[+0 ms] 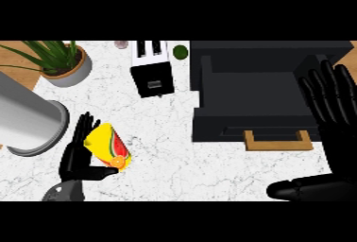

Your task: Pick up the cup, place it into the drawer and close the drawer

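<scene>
So far only the pick-up looks under way: the left hand (80, 153) is still open beside the yellow cup (108, 145), which is tilted, with the marble counter (209, 170) around it, well apart from the drawer (258, 101). Whether the cup is lifted yet, I cannot tell. The drawer stands open, its wooden handle (277, 140) facing the robot. The right hand (327, 101) hangs spread over the drawer's right side, holding nothing. Carrying, placing and closing are left.

Yellow cup (108, 145) beside open left hand (78, 156); right hand (327, 101) open beside black drawer (251, 94).
</scene>
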